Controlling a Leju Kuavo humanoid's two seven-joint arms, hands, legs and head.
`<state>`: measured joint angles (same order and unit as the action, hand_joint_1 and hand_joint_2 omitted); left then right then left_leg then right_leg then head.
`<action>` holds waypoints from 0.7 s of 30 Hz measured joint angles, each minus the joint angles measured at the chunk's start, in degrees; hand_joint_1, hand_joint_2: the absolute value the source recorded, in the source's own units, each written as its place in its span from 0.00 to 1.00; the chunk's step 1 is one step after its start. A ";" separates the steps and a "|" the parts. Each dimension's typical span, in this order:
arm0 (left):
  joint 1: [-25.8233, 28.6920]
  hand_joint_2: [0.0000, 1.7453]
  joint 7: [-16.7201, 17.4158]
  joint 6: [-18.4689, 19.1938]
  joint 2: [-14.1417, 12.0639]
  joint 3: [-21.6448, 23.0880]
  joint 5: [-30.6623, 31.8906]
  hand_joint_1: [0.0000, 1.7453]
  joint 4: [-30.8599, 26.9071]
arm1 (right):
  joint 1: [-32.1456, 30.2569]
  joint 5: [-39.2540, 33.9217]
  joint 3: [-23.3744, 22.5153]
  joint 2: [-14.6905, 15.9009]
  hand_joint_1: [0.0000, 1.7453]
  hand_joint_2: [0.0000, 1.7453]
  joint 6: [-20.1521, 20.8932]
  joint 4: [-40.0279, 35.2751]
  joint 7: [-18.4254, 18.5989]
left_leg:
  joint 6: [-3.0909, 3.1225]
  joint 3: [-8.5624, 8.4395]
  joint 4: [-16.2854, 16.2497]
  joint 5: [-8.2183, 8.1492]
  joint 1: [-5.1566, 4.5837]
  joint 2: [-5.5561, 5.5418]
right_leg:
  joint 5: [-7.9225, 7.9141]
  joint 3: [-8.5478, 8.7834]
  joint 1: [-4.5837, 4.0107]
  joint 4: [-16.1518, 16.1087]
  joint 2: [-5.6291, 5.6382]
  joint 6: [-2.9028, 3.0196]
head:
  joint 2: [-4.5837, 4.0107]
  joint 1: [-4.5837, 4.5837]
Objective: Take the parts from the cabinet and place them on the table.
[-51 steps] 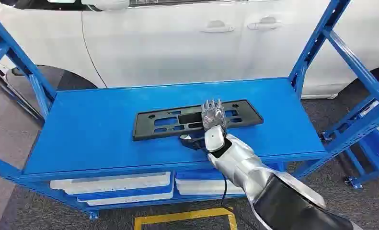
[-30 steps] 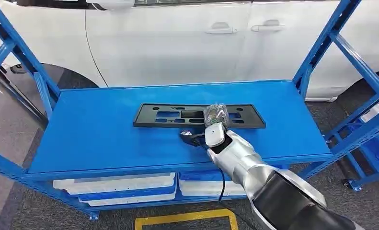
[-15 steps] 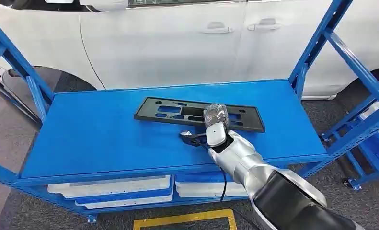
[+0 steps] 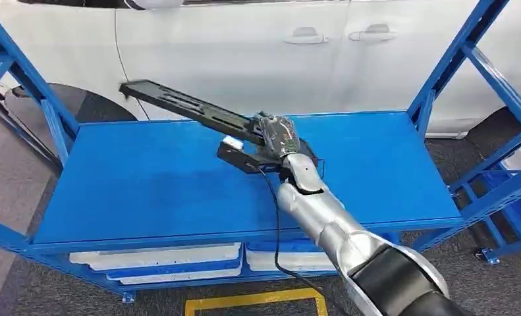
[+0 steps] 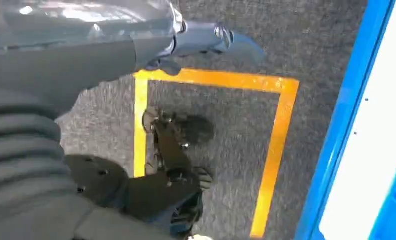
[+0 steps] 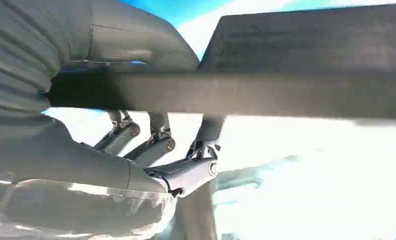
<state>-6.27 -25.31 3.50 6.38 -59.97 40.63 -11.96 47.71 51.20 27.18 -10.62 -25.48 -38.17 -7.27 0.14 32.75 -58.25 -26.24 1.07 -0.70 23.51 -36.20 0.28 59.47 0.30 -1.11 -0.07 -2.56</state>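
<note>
A long black plastic plate holder (image 4: 185, 106) hangs tilted above the blue shelf (image 4: 145, 178), its far end raised toward the back left. My right hand (image 4: 276, 139) grips its near end over the middle of the shelf. In the right wrist view the black plate holder (image 6: 286, 95) crosses the picture, with my right hand's fingers (image 6: 155, 150) curled on one side of it and the thumb on the other. My left hand (image 5: 206, 40) hangs low over the floor, holding nothing.
Blue rack uprights (image 4: 448, 59) stand at both sides of the shelf. A white car (image 4: 277, 52) is parked right behind it. White trays (image 4: 159, 260) lie on the lower level. A yellow floor marking (image 5: 276, 145) lies below, on grey carpet.
My right hand has lifted the black plate holder off the shelf and swung its far end up and to the left; earlier it lay flat under the hand.
</note>
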 joint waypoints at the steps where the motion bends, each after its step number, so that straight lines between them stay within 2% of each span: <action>1: 0.06 1.00 -0.46 0.26 -0.02 -0.40 -0.68 0.00 0.00 | -2.64 -7.14 -1.90 0.30 1.00 1.00 2.94 -6.32 -4.18 | -0.22 0.15 -0.03 -0.02 0.08 -0.12 | 0.46 0.20 -0.10 -1.24 -0.09 0.29 | 0.00 0.00; 3: 0.46 1.00 -1.83 1.42 -0.02 -1.42 -2.38 0.00 0.00 | -8.85 -21.67 -4.31 1.30 1.00 1.00 10.37 -18.69 -11.09 | -0.93 -0.07 0.48 -0.05 0.19 -0.30 | 0.82 0.23 -0.40 -1.05 -0.28 0.83 | 0.02 0.00; 5: 0.98 1.00 -3.26 1.81 -0.22 -2.61 -3.98 0.00 -0.02 | -14.47 -32.67 -5.85 2.21 1.00 1.00 15.65 -29.00 -16.06 | -1.54 -0.15 0.07 -1.03 0.40 -0.08 | 0.63 1.08 0.21 -2.01 -0.49 1.47 | 0.00 -0.02; 6: 1.03 1.00 -4.60 1.42 -0.28 -3.36 -4.80 0.00 0.00 | -17.22 -38.29 -6.33 2.75 1.00 1.00 17.98 -34.78 -19.02 | -1.64 0.67 -2.15 -2.40 0.28 0.27 | 0.78 1.36 0.21 -2.25 -0.51 1.94 | 0.02 -0.02; 8: 1.02 1.00 -7.60 0.57 -0.28 -4.46 -5.29 0.00 0.00 | -21.68 -47.99 -6.39 3.36 1.00 1.00 22.93 -43.45 -22.62 | -1.82 5.18 -11.53 -6.73 0.30 0.31 | 1.10 1.63 -0.03 -2.25 -0.58 2.49 | 0.00 0.00; 9: 1.02 1.00 -8.13 0.37 -0.35 -4.68 -5.31 0.00 0.00 | -23.77 -51.35 -6.39 3.72 1.00 1.00 24.85 -46.67 -23.15 | -1.92 7.40 -15.96 -8.12 0.28 0.31 | 1.25 1.80 -0.15 -2.24 -0.57 2.68 | 0.00 -0.02; 10: 1.04 1.00 -8.19 0.07 -0.41 -4.81 -5.40 0.00 0.00 | -25.63 -53.72 -6.37 4.10 1.00 1.00 26.53 -49.61 -23.41 | -1.94 8.61 -18.02 -8.15 0.28 0.31 | 1.40 2.01 -0.26 -2.22 -0.54 2.72 | 0.02 -0.02; 11: 1.10 1.00 -8.24 -0.33 -0.42 -5.11 -5.68 0.00 0.00 | -27.30 -55.31 -6.31 4.48 1.00 1.00 27.98 -52.09 -23.59 | -1.85 8.44 -17.22 -6.71 0.28 0.32 | 1.59 2.28 -0.28 -2.19 -0.42 2.72 | 0.00 0.00; 12: 1.14 1.00 -8.33 -0.61 -0.44 -5.55 -5.75 0.00 0.00 | -28.47 -56.79 -6.18 4.83 1.00 1.00 29.27 -54.17 -23.59 | -1.70 7.16 -14.07 -4.40 0.28 0.32 | 1.78 2.51 -0.31 -2.10 -0.21 2.67 | 0.00 0.00; 14: 1.15 1.00 -8.41 -1.18 -0.46 -6.04 -5.72 0.00 0.00 | -29.96 -59.82 -6.00 5.35 1.00 1.00 31.71 -57.46 -23.59 | -1.06 2.53 -4.01 0.89 0.25 0.32 | 2.26 3.06 -0.35 -1.79 0.13 2.39 | 0.02 0.00; 15: 1.14 1.00 -8.46 -1.62 -0.50 -6.12 -5.68 0.00 -0.02 | -30.50 -61.34 -5.94 5.61 1.00 1.00 32.94 -58.87 -23.57 | -0.63 1.27 -1.40 0.82 0.09 0.35 | 2.50 3.07 -0.43 -1.62 0.17 2.14 | 0.00 0.00; 16: 0.97 1.00 -8.67 -1.90 -0.52 -6.19 -5.51 0.00 0.00 | -31.13 -62.83 -5.96 5.96 1.00 1.00 34.21 -60.31 -23.44 | -0.51 0.80 -0.15 0.42 -0.08 0.28 | 2.67 2.77 -0.78 -1.19 0.34 1.75 | 0.02 0.00; 18: 1.08 1.00 -9.09 -2.30 -0.52 -6.23 -5.20 0.00 0.00 | -32.52 -64.34 -5.89 6.38 1.00 1.00 35.75 -62.38 -23.32 | -0.17 1.03 -0.48 0.47 -0.34 0.09 | 2.49 2.73 -0.52 -1.41 0.21 1.17 | 0.02 -0.02; 19: 1.24 1.00 -9.16 -2.30 -0.52 -6.30 -5.16 0.00 0.00 | -32.78 -64.69 -5.89 6.49 1.00 1.00 35.92 -63.10 -23.32 | 0.12 0.97 -0.21 0.64 -0.14 0.10 | 2.47 2.78 -0.66 -1.44 0.23 0.93 | 0.02 0.00; 20: 1.30 1.00 -9.18 -2.30 -0.41 -6.32 -5.16 0.00 0.00 | -32.97 -64.71 -5.89 6.75 1.00 1.00 36.01 -63.95 -23.28 | 0.51 0.69 0.33 0.96 0.31 0.27 | 2.98 2.69 -0.51 -1.06 0.28 0.65 | 0.02 0.00; 21: 1.24 1.00 -9.24 -2.32 -0.48 -6.36 -5.16 0.00 0.00 | -33.06 -64.71 -5.89 6.99 1.00 1.00 36.08 -64.63 -23.28 | 0.70 0.60 0.49 1.03 0.31 0.29 | 4.18 2.14 -0.47 0.39 0.18 0.20 | 0.02 0.00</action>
<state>-5.03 -34.56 1.18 5.90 -66.34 35.47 -11.96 14.65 -13.51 21.29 -3.63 10.60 -102.80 -30.56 0.84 33.35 -57.76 -25.21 1.38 -0.41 27.68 -34.07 -0.18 59.86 0.48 -0.91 -0.04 -2.56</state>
